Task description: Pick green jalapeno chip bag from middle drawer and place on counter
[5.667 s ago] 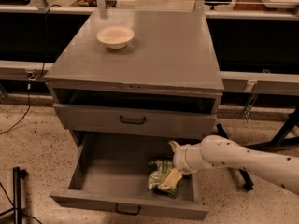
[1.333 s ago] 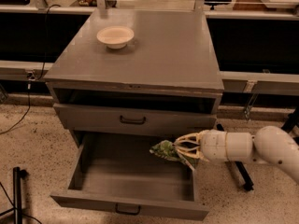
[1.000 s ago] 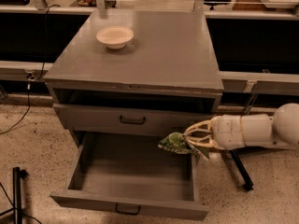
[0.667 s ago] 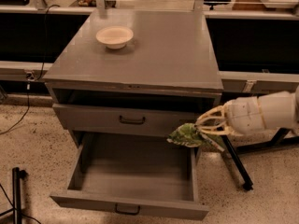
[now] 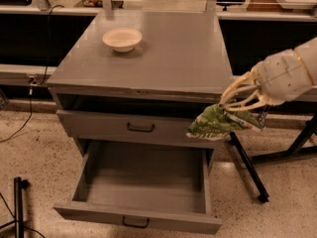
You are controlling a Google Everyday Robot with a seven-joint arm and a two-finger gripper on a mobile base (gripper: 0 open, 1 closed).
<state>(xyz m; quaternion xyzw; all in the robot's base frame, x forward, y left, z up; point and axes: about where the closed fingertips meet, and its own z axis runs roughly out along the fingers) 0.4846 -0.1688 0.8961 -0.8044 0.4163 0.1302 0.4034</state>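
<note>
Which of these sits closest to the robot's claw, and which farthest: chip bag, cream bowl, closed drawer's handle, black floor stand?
From the gripper, right of the cabinet:
1. The green chip bag, held in it.
2. The closed drawer's handle, left, on the cabinet front.
3. The cream bowl, back left on the counter.
4. The black stand, floor, far left.

You're looking at a lab-like workroom, with speckled terrazzo floor (image 5: 34,148), long dark benches (image 5: 20,33) behind the grey counter (image 5: 168,48) and a loose cable (image 5: 22,125), where the tool (image 5: 229,103) grips the green jalapeno chip bag (image 5: 218,123) beside the counter's front right corner.
</note>
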